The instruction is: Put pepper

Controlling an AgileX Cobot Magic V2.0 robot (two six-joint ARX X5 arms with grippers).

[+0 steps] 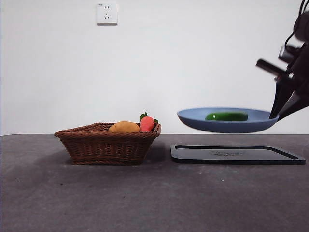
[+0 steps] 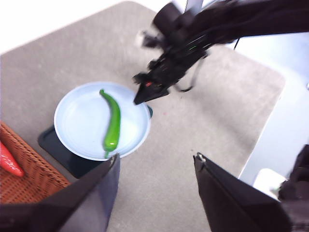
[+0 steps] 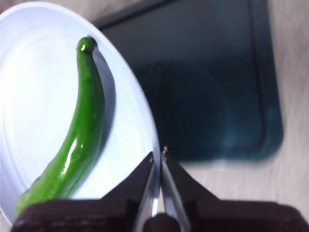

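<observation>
Bare grey table [image 1: 145, 203] fills the foreground of the front view, and beyond it stand a wicker basket [image 1: 107, 144] and a dark tray [image 1: 236, 154]. Directly above the tray, clear of it, hangs a blue plate [image 1: 227, 121], held by its rim in the right gripper [image 3: 158, 153], whose jaws are pressed together on that edge. The pepper [image 3: 79, 140] lies loose on the plate, just beside the pinching jaws, toward the plate's middle. Its long axis runs roughly along the direction the jaws point, stem end close to them and tip farther off. The left gripper [image 2: 154, 166] hovers higher, well apart from the plate, its jaws spread and holding nothing. Judging from this, the right arm is far nearer, and the pepper moves only as the plate does; any tilt could slide it lengthwise.
</observation>
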